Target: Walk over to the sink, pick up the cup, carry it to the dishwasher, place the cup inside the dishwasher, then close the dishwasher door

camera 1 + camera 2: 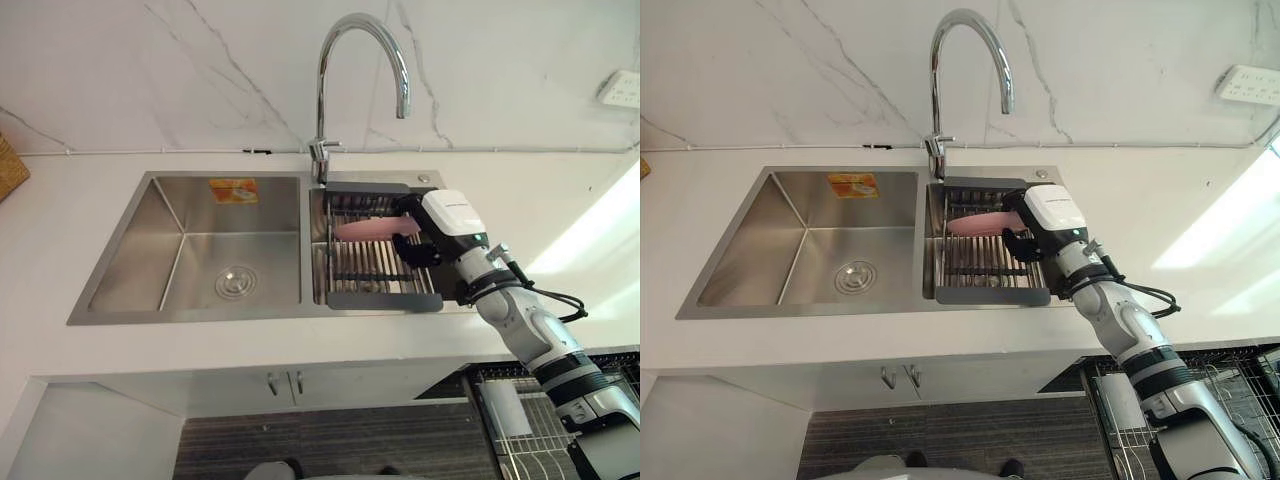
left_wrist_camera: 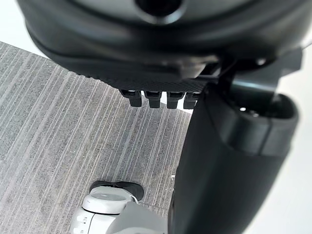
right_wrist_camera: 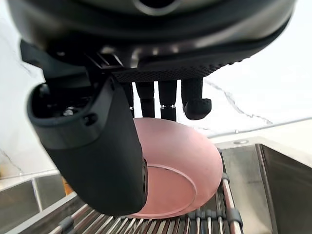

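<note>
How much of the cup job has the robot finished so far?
Done: it stands at the sink. In hand: the right hand grips the pink cup lying on the rack in the right basin, cup not lifted. The left hand hangs idle over the floor. Left: lift it, carry it to the open dishwasher at lower right, put it in, shut the door.

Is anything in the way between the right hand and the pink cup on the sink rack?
Nothing visible. The right hand is right at the cup, which lies on the rack, with its fingers reaching over the rim.
</note>
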Available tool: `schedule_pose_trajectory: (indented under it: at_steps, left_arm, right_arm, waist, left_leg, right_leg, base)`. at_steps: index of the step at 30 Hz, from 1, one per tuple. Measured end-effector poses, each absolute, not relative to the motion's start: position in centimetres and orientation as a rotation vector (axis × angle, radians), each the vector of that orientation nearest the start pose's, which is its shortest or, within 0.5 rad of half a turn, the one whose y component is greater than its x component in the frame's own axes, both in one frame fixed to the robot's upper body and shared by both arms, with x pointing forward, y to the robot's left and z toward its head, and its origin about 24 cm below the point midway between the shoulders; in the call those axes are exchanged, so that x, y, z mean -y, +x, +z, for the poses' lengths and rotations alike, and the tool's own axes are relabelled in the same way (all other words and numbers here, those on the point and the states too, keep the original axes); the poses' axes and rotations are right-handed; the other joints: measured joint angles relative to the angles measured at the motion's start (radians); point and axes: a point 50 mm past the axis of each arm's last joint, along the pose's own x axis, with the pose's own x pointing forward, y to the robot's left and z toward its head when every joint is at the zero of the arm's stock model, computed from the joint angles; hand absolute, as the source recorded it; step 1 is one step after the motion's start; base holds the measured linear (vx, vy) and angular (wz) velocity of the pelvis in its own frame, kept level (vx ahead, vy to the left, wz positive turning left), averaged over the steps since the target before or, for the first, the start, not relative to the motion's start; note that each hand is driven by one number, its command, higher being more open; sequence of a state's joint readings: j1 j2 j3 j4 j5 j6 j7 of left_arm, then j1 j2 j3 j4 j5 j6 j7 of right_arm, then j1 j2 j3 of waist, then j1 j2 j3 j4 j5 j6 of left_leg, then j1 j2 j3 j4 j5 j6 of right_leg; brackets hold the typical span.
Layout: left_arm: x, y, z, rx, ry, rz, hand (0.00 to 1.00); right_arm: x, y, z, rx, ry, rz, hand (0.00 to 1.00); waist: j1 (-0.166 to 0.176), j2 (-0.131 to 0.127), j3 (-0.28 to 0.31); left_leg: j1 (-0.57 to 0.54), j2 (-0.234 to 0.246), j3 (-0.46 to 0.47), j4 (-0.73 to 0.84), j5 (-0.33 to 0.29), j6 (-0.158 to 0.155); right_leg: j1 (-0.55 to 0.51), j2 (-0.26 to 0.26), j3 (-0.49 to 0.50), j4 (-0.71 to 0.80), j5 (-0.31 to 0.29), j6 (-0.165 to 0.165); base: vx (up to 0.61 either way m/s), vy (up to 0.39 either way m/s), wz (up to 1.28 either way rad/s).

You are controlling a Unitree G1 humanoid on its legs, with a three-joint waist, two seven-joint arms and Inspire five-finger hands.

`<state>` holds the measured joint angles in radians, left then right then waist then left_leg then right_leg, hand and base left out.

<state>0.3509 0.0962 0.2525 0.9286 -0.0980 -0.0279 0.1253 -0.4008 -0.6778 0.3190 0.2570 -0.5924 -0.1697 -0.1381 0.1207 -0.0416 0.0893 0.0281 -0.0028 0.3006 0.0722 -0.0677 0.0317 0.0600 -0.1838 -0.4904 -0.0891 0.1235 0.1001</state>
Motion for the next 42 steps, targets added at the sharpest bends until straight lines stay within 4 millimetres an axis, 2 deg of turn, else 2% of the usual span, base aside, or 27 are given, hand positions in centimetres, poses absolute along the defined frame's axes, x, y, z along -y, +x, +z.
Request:
schedule_pose_trajectory:
  at_steps: [11,16,20,22,26,31,34,35,36,37,39,40,41,42]
  left_arm:
    - [-23.6,-0.2,-15.9,-1.223,-0.037,0.573,1.0]
    - [-24.0,-0.5,-15.8,-1.221,-0.05,0.611,1.0]
    - [-23.9,-0.4,-15.8,-1.211,-0.051,0.61,1.0]
    - [-24.0,-0.3,-15.8,-1.207,-0.05,0.61,1.0]
    - [-24.0,-0.2,-15.8,-1.202,-0.049,0.612,1.0]
    - [-24.0,0.2,-15.7,-1.184,-0.045,0.608,1.0]
    - [-24.0,0.2,-15.7,-1.188,-0.008,0.582,1.0]
    - [-24.0,0.1,-15.7,-1.192,0.006,0.573,1.0]
    - [-24.1,-0.1,-15.6,-1.196,0.01,0.57,1.0]
    - [-24.1,-0.1,-15.7,-1.196,0.009,0.569,1.0]
    - [-24.1,-0.7,-15.6,-1.208,-0.001,0.58,1.0]
    - [-24.3,-0.6,-15.6,-1.205,-0.005,0.588,1.0]
    - [-24.4,-0.4,-15.6,-1.201,-0.004,0.595,1.0]
    - [-24.5,-0.3,-15.5,-1.196,-0.008,0.601,1.0]
  right_arm:
    - [20.5,31.7,11.7,0.344,-1.246,0.15,0.0]
    - [20.8,31.6,14.1,0.417,-1.206,0.075,0.0]
    - [20.8,31.0,16.9,0.531,-1.148,0.001,0.0]
    - [20.8,30.8,17.7,0.567,-1.122,-0.023,0.0]
    - [20.7,30.3,19.1,0.632,-1.09,-0.057,0.0]
    - [21.5,29.7,19.4,0.639,-1.083,-0.095,0.0]
    - [22.8,28.7,19.3,0.618,-1.081,-0.148,0.0]
    - [23.1,28.4,19.2,0.609,-1.082,-0.159,0.0]
    - [23.2,28.2,19.0,0.601,-1.08,-0.163,0.0]
    - [23.2,28.2,18.9,0.6,-1.077,-0.162,0.0]
    - [22.9,28.2,18.5,0.597,-1.039,-0.174,0.0]
    - [22.9,28.1,18.3,0.592,-1.028,-0.184,0.0]
    - [23.0,28.1,17.9,0.582,-1.011,-0.208,0.0]
    - [22.9,28.1,17.8,0.582,-1.001,-0.215,0.0]
  waist:
    - [-0.003,-0.002,-0.004]
    - [-0.017,-0.005,-0.005]
    - [-0.029,-0.017,-0.013]
    - [-0.03,-0.025,-0.02]
    - [-0.052,-0.036,-0.035]
    - [-0.061,-0.037,-0.042]
    - [-0.076,-0.038,-0.045]
    - [-0.086,-0.04,-0.047]
    - [-0.085,-0.04,-0.047]
    - [-0.084,-0.04,-0.047]
    - [-0.084,-0.042,-0.046]
    - [-0.091,-0.043,-0.045]
    - [-0.102,-0.029,-0.042]
    - [-0.098,-0.022,-0.036]
  left_leg:
    - [0.002,-0.005,-0.003,-0.011,0.01,0.004]
    - [0.007,-0.007,0.003,-0.023,0.016,0.005]
    - [0.015,-0.003,0.029,-0.028,0.013,0.001]
    - [0.023,0.002,0.045,-0.03,0.009,-0.003]
    - [0.027,0.007,0.061,-0.03,0.003,-0.008]
    - [0.034,0.007,0.067,-0.03,-0.002,-0.009]
    - [0.042,0.002,0.07,-0.029,-0.006,-0.008]
    - [0.043,0.001,0.077,-0.025,-0.011,-0.009]
    - [0.041,0.001,0.099,0.002,-0.031,-0.013]
    - [0.039,0.003,0.099,0.01,-0.037,-0.014]
    - [0.009,0.029,0.117,0.099,-0.107,-0.006]
    - [0.002,0.036,0.131,0.122,-0.119,-0.001]
    - [-0.012,0.068,0.189,0.136,-0.128,0.018]
    - [-0.006,0.083,0.224,0.135,-0.129,0.02]
  right_leg:
    - [-0.002,-0.003,-0.003,0.0,0.004,-0.001]
    - [-0.005,-0.005,0.004,0.0,0.006,-0.002]
    - [-0.013,-0.001,0.03,0.0,0.007,-0.003]
    - [-0.014,0.001,0.046,0.0,0.007,-0.003]
    - [-0.019,0.008,0.058,0.0,0.006,-0.004]
    - [-0.018,0.009,0.07,0.0,0.006,-0.004]
    - [-0.014,0.008,0.08,0.005,0.007,-0.003]
    - [-0.02,0.007,0.101,0.007,0.009,-0.002]
    - [-0.044,0.012,0.156,0.014,0.023,-0.005]
    - [-0.05,0.014,0.171,0.016,0.027,-0.004]
    - [-0.117,0.036,0.305,0.042,0.067,-0.007]
    - [-0.129,0.042,0.32,0.042,0.085,-0.006]
    - [-0.143,0.064,0.324,0.019,0.134,-0.006]
    - [-0.161,0.072,0.281,0.065,0.121,-0.022]
  base:
    - [0.0,0.0,0.0]
    - [0.0,0.005,-0.04]
    - [0.01,0.014,-0.17]
    - [0.02,0.018,-0.25]
    - [0.02,0.008,-0.13]
    - [0.01,0.004,-0.04]
    - [0.0,0.016,-0.07]
    - [-0.01,0.032,-0.58]
    - [-0.02,0.045,-0.7]
    - [-0.02,0.055,-1.25]
    - [-0.02,0.062,-1.51]
    - [-0.06,0.073,-1.44]
    - [-0.09,0.052,-1.09]
    - [-0.17,0.09,-1.45]
